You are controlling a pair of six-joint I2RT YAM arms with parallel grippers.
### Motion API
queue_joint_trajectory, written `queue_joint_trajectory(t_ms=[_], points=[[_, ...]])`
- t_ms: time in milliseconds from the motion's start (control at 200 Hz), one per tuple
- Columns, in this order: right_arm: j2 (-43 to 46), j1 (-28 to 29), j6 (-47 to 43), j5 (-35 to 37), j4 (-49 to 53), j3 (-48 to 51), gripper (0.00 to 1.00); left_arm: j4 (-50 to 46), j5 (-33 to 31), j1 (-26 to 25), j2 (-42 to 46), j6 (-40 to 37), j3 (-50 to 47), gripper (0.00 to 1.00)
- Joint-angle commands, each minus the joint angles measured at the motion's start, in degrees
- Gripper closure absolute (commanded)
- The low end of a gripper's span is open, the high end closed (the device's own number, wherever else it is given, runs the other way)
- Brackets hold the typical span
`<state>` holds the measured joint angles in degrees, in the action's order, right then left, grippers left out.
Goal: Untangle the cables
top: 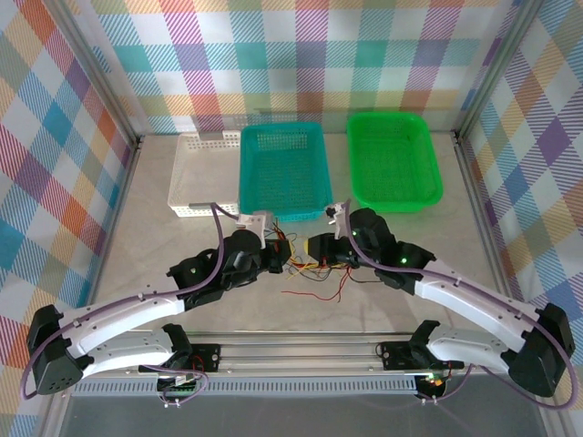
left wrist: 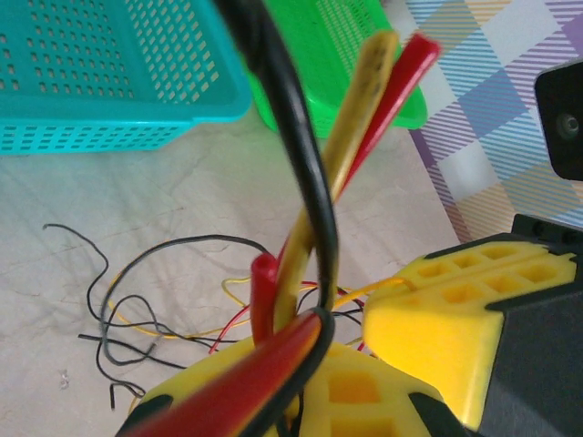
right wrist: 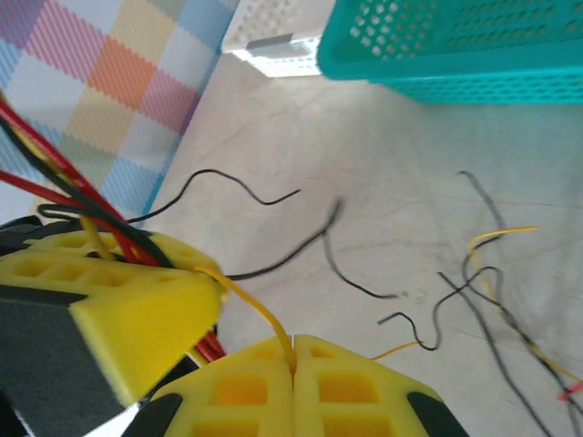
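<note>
The cables (top: 321,276) lie in a loose tangle of thin black, red and yellow wires on the table between the two arms. My left gripper (top: 284,251) is shut on a bunch of red, black and yellow cables (left wrist: 310,228) that rises from its yellow fingers (left wrist: 364,391). My right gripper (top: 314,246) faces it, almost touching. In the right wrist view its jaws (right wrist: 293,353) are pressed together on a single yellow cable (right wrist: 250,300). That cable runs across to the left gripper's finger (right wrist: 118,300). More cable strands (right wrist: 474,273) trail over the tabletop.
A teal basket (top: 282,171), a green basket (top: 393,159) and a white basket (top: 202,177) stand in a row just behind the grippers. Plaid walls close in the left, right and far sides. Bare tabletop lies to the left and right of the tangle.
</note>
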<state>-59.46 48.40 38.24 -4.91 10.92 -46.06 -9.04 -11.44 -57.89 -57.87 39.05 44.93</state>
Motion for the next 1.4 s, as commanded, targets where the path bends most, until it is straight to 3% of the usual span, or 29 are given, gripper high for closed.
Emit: queue_joint_trajectory(t_ms=[0,380,535,700,1005,1255,1370,1395], points=[[4.47,-1.33,0.74,8.33,4.43,-0.39,1.0,-0.57,-0.86,0.36,2.78,-2.19,0.97,1.0],[9.65,-5.42,-1.88,9.54,11.8,-5.66,1.0,-3.01,1.89,1.62,6.08,-6.64,1.27,1.0],[12.85,-10.71,-1.51,10.54,17.19,-7.03,1.0,-6.22,5.55,1.98,8.03,-11.87,3.08,1.0],[15.34,-18.44,-1.82,6.15,20.75,-7.85,1.0,-14.34,5.55,2.72,9.66,-16.81,5.59,1.0],[14.19,-22.85,-5.54,7.83,26.98,-11.2,1.0,-18.95,7.22,5.32,14.47,-21.0,5.74,1.0],[13.9,-26.72,-8.02,12.56,34.16,-15.71,1.0,-31.25,-1.42,6.58,14.03,-24.54,10.16,1.0],[13.54,-26.96,-9.02,4.81,31.4,-14.41,1.0,-28.47,1.94,6.65,16.0,-23.66,7.93,1.0],[13.45,-26.96,-9.47,1.0,30.04,-13.88,0.9,-27.68,2.75,6.65,16.11,-23.39,7.69,1.0]])
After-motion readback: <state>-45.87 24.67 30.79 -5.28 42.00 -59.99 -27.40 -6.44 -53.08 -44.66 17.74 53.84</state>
